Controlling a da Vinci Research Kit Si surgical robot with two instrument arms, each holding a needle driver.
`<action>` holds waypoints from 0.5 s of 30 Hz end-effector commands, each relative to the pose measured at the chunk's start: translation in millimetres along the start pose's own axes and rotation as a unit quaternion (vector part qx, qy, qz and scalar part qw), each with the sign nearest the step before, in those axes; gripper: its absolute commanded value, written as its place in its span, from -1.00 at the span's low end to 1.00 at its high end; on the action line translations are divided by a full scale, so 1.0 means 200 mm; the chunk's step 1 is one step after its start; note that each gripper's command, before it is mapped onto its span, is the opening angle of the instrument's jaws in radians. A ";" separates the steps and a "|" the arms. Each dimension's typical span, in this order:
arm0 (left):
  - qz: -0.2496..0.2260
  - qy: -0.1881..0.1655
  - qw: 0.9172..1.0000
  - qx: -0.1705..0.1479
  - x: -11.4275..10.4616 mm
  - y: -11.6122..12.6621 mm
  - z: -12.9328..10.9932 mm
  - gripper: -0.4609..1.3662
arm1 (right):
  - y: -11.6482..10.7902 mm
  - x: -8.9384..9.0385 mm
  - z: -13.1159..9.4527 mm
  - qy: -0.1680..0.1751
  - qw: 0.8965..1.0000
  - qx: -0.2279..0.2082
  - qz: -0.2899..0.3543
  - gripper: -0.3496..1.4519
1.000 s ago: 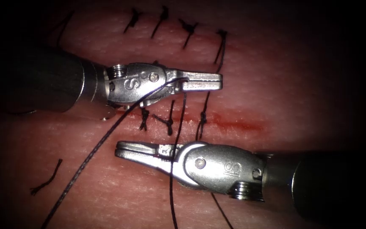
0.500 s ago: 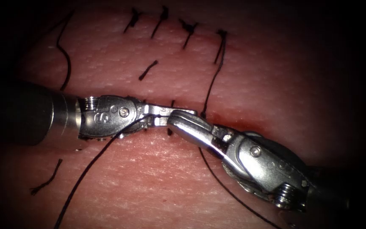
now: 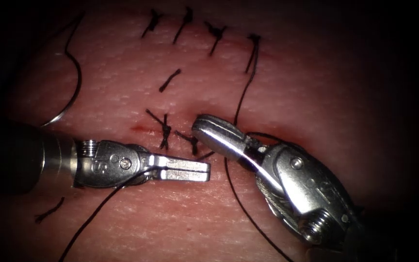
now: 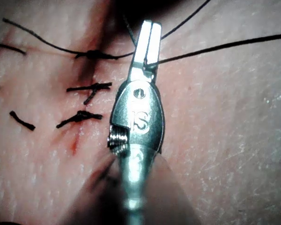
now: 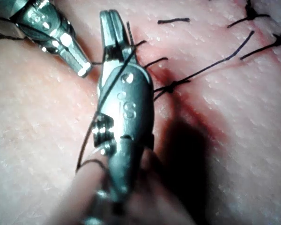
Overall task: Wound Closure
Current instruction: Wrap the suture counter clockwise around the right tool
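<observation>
Tissue under bright light, cut partly stitched. Left tool, closed on thread, has dropped just below the cut. Right tool, jaws together with thread wrapped around it, sits on the cut. Needle lies free above-left. Knot-tying, probably.

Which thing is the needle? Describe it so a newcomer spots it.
On the tissue, find the left tool, shut on thread; the right tool's hold is unclear. Above the left shaft lies the needle: one long shiny curve, unlike the short straight cut ends of thread.
</observation>
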 end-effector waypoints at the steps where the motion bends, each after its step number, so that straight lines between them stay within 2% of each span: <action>1: -0.001 0.000 1.000 0.000 0.001 0.002 0.000 -0.88 | 0.001 0.001 0.000 -0.028 1.000 -0.010 -0.004 -1.00; 4: -0.003 0.002 1.000 -0.005 0.005 0.009 0.000 -0.88 | 0.001 0.001 0.000 -0.066 0.998 -0.022 -0.008 -1.00; 6: -0.004 0.003 1.000 -0.005 0.006 0.011 0.000 -0.88 | 0.001 0.000 -0.001 -0.078 0.996 -0.032 0.005 -1.00; 9: -0.006 0.005 1.000 -0.010 0.010 0.016 0.001 -0.88 | 0.002 -0.001 -0.001 -0.084 0.994 -0.055 0.041 -1.00; 15: -0.009 0.008 1.000 -0.017 0.015 0.025 0.002 -0.88 | 0.003 -0.004 -0.001 -0.099 0.990 -0.084 0.046 -1.00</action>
